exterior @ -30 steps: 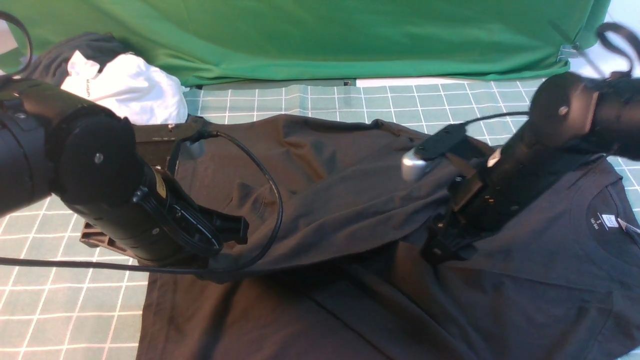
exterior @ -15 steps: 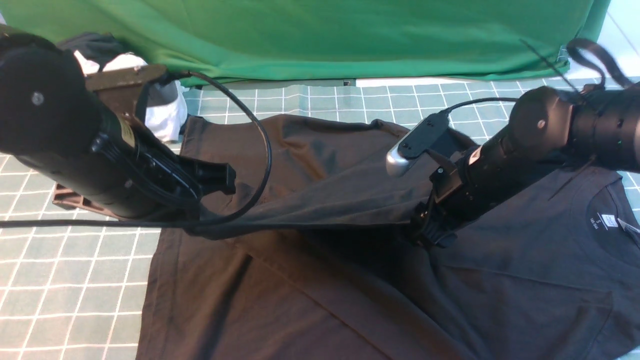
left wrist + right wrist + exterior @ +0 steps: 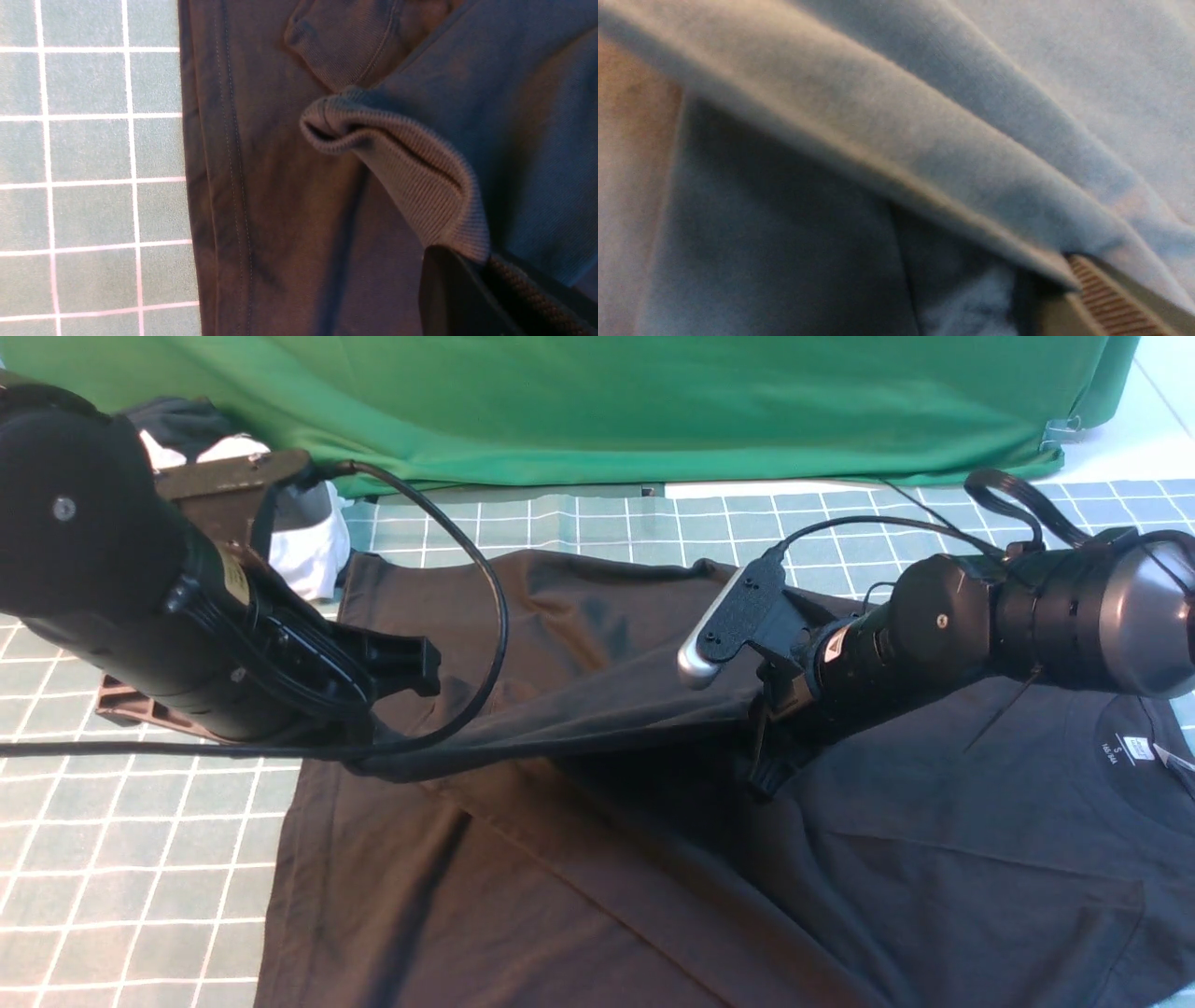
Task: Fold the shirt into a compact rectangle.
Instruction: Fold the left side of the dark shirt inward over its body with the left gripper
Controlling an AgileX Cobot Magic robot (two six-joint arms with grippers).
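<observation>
Teal gridded tabletop (image 3: 140, 859) lies open at the lower left and in a narrow strip below the bright green cloth backdrop (image 3: 607, 401). We see the black long-sleeved shirt (image 3: 934, 877) filling the centre and right and running off the bottom edge, its straight hem bordering the open grid. Our left gripper (image 3: 486, 275) is clamped on the shirt's ribbed cuff (image 3: 397, 168). Our right gripper (image 3: 764, 773) meets the raised fold (image 3: 579, 733) at centre; we cannot tell whether it grips.
</observation>
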